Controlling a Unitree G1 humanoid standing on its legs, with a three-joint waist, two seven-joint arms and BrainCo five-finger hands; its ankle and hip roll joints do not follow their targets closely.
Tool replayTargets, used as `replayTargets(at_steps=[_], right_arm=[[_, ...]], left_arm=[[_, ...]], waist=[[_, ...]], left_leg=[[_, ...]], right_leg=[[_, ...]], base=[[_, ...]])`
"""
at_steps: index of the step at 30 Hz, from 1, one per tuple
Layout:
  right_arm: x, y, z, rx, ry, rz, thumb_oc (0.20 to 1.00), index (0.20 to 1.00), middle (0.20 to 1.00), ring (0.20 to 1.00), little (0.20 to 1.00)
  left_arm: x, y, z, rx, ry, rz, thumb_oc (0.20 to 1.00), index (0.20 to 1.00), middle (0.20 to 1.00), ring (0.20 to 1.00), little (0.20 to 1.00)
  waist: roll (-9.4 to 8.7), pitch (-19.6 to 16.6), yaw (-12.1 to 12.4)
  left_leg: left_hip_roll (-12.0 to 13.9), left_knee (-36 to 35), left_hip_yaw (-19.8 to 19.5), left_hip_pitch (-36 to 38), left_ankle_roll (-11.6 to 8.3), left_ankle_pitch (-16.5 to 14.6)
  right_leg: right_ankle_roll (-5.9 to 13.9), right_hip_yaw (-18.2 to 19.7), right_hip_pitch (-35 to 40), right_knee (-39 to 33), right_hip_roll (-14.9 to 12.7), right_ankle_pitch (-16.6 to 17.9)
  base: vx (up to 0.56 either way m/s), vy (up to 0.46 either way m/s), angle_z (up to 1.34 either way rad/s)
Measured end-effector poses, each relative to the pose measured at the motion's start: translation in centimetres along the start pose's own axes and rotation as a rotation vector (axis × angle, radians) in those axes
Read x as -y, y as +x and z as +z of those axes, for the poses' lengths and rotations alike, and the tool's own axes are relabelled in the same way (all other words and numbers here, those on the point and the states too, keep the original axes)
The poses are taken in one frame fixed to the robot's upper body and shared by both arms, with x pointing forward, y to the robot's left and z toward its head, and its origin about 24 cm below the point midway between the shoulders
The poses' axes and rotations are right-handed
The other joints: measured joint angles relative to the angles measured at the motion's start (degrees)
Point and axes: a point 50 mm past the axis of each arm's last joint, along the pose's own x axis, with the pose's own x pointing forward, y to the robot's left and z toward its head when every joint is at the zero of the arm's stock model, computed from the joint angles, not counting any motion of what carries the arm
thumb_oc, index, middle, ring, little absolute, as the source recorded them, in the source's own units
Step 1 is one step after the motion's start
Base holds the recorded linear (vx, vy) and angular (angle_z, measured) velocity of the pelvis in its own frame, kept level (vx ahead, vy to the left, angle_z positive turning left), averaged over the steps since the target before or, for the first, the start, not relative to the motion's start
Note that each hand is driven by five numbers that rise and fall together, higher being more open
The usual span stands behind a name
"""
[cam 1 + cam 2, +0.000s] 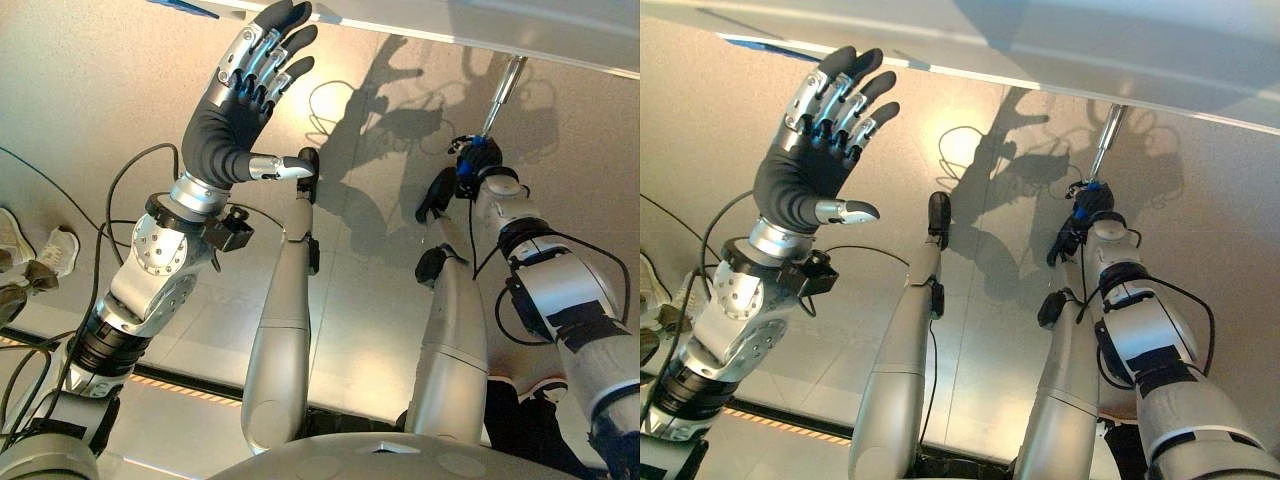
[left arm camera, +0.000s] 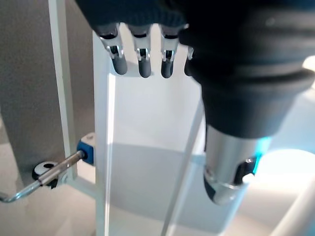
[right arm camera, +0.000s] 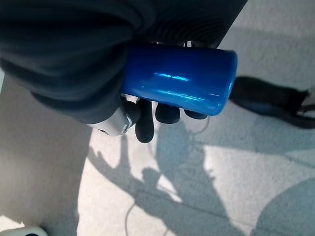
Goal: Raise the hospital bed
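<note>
One hospital bed (image 1: pixel 520 30) noted: white frame edge running across the top of the head views, from upper centre to upper right. One crank (image 1: pixel 503 92) observed: a silver metal rod descending from the bed edge at upper right of the left eye view, ending in one blue handle (image 3: pixel 179 81).

Right hand (image 3: pixel 147 115) located at the lower end of the crank, right of centre in both head views. Fingers curled round the blue handle, dark tips wrapped beneath it in the right wrist view; grip closed on the handle.

Left hand (image 1: pixel 245 95) raised at upper left of the head views, just below the bed edge. Fingers straight and spread, thumb held out to the side, nothing held; contact with the bed cannot be confirmed.

In the left wrist view: fingertips (image 2: pixel 143 66) in a row before white bed frame bars, with the crank rod (image 2: pixel 59 169) at lower left entering one blue fitting (image 2: pixel 86 147) on the frame.

One pair of shoes (image 1: pixel 30 255), on a person, seen at the left edge of the left eye view on the floor (image 1: pixel 90 90).
</note>
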Motion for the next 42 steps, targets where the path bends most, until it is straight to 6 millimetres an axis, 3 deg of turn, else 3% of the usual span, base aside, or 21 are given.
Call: replayTargets(at_steps=[15, 20, 25, 32, 37, 42], right_arm=[[-6.3, -1.6, 1.3, 0.138, 0.046, 0.198, 0.2, 0.2, 0.2, 0.2, 0.2], [-8.9, -4.3, 1.8, 0.229, 0.189, 0.384, 0.2, 0.2, 0.2, 0.2, 0.2], [-8.7, -8.5, 2.3, 0.327, 0.259, 0.619, 0.2, 0.2, 0.2, 0.2, 0.2], [-7.7, -11.3, 2.1, 0.4, 0.328, 0.747, 0.2, 0.2, 0.2, 0.2, 0.2], [-6.7, -12.8, 1.3, 0.42, 0.421, 0.751, 0.2, 0.2, 0.2, 0.2, 0.2], [-3.6, -13.2, 0.0, 0.44, 0.361, 0.641, 0.2, 0.2, 0.2, 0.2, 0.2]], left_arm=[[-1.2, 0.2, -0.1, 0.057, -0.033, 0.165, 1.0, 1.0, 1.0, 1.0, 1.0], [-1.3, -0.3, -0.4, 0.044, -0.035, 0.181, 1.0, 1.0, 1.0, 1.0, 1.0], [-1.9, -1.3, -0.7, -0.014, 0.005, 0.173, 1.0, 1.0, 1.0, 1.0, 1.0], [-1.6, -2.9, -1.1, -0.074, 0.009, 0.114, 1.0, 1.0, 1.0, 1.0, 1.0], [-2.0, -4.1, -0.7, -0.094, 0.025, 0.122, 1.0, 1.0, 1.0, 1.0, 1.0], [-2.6, -4.7, 0.4, -0.074, 0.061, 0.127, 1.0, 1.0, 1.0, 1.0, 1.0]], waist=[[0.79, -0.1, 0.0], [1.19, 0.0, 0.0], [2.26, 0.2, -1.3], [2.18, 0.2, -3.2], [1.84, 0.4, -5.2], [0.38, 0.6, -6.9]], left_leg=[[0.9, 0.2, -0.8, -0.7, -1.03, 0.4], [1.1, -0.2, -0.2, 0.3, -1.12, 0.4], [1.8, -0.8, 1.1, 2.7, -1.11, 0.4], [2.4, -4.1, 4.5, 6.5, -0.69, 0.7], [2.3, -5.4, 5.7, 8.2, -0.4, 0.9], [2.4, -6.1, 6.4, 10.2, -0.25, 0.7]], right_leg=[[-0.67, -1.0, -0.5, 0.7, 0.7, -0.4], [-0.74, -0.7, -0.1, 0.8, 0.8, -0.4], [-0.75, 0.1, 1.9, -0.6, 1.7, 0.3], [-0.32, 2.5, 4.0, -5.4, 3.2, 3.0], [0.07, 3.6, 5.7, -7.6, 3.4, 4.1], [0.33, 4.0, 7.4, -8.9, 3.7, 4.4]], base=[[0.0, 0.047, 0.0], [0.0, 0.008, -0.01], [0.0, -0.017, -0.06], [-0.02, -0.047, -0.17], [-0.01, -0.061, -0.07], [0.0, -0.076, -0.05]])
